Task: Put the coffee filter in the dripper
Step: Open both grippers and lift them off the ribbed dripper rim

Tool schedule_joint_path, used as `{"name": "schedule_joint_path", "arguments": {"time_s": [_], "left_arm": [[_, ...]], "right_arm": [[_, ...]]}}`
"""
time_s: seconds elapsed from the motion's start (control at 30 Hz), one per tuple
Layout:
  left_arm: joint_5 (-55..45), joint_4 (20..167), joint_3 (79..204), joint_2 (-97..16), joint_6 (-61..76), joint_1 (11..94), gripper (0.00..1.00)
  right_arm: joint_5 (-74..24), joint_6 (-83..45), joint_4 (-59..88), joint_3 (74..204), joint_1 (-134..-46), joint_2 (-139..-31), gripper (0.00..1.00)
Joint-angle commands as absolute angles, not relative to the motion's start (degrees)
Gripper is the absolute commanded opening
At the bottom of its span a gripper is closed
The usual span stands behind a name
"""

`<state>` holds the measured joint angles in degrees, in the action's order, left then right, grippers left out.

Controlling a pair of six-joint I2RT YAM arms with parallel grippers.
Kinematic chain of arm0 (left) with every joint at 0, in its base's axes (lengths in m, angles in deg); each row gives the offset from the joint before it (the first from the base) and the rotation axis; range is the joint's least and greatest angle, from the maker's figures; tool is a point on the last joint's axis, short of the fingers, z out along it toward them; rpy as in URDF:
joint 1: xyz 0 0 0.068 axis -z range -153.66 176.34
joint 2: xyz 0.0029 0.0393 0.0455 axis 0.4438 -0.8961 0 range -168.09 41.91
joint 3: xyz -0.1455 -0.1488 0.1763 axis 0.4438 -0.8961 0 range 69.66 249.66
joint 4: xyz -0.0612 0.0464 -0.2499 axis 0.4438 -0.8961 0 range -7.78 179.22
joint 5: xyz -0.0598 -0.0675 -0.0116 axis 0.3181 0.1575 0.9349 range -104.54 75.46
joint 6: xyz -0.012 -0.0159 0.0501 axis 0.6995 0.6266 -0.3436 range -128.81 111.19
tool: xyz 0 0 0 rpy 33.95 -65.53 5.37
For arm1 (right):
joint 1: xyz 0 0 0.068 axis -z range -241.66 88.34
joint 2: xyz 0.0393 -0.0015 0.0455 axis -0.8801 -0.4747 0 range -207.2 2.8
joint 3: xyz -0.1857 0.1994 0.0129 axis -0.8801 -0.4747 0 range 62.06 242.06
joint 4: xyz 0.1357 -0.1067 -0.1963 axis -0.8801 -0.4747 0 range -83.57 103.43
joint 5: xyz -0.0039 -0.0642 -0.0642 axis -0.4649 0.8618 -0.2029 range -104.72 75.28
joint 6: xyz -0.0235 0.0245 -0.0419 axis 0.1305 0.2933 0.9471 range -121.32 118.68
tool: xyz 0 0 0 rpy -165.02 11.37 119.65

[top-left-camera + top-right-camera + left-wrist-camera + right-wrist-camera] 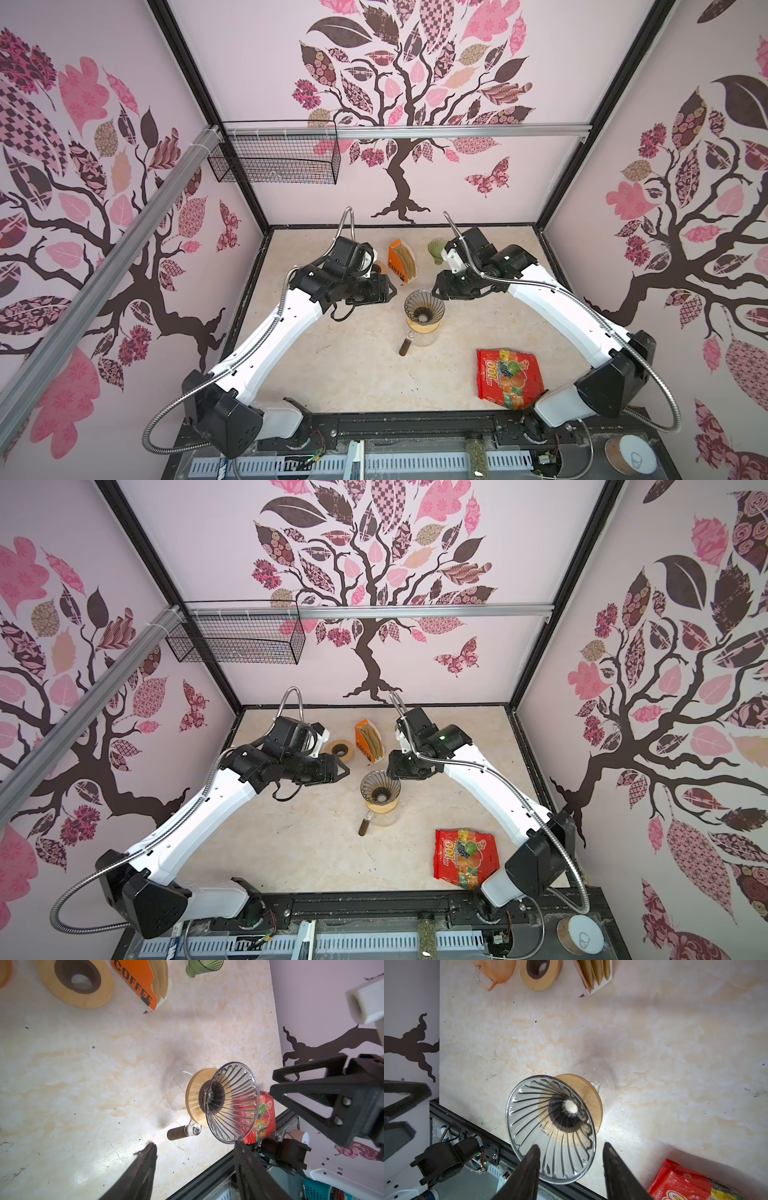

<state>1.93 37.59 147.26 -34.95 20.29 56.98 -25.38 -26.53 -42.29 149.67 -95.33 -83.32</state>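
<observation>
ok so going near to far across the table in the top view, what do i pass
red candy bag → glass dripper → orange coffee filter box

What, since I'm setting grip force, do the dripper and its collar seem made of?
The dripper: probably clear glass, glossy and ribbed; the table shows through and its rim glints, though clear plastic is possible. The collar: pale wood, matte, with visible grain.
</observation>
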Motion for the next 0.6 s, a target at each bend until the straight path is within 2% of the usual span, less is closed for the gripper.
{"name": "schedule_joint_path", "arguments": {"time_s": [0.0,0.03,0.17,0.23,0.47,0.57], "left_arm": [[-0.9,37.8,150.32,-33.2,19.59,56.55,0.94],[-1.5,37.86,150.35,-32.93,19.41,56.56,0.98],[-5.3,38.19,150.61,-32.11,18.68,56.49,0.98],[-8.5,38.25,150.95,-31.64,18.84,56.47,0.98],[-16.06,38.13,151.9,-31.03,18.75,56.42,0.98],[-17.47,38.63,150.37,-30.55,18.99,56.41,0.98]], "right_arm": [[-23.36,-25.67,-43.41,152.47,-95.32,-79.82,0.56],[-23.17,-25.74,-43.42,152.83,-95.32,-79.55,0.57],[-23.18,-25.84,-43.51,154.46,-95.36,-78.55,0.67],[-22.86,-25.84,-43.62,155.57,-95.32,-77.99,0.78],[-20.64,-27.27,-43.2,161.37,-95.32,-76.01,0.99],[-20.99,-27.66,-42.13,162.65,-95.33,-75.51,1.0]]}}
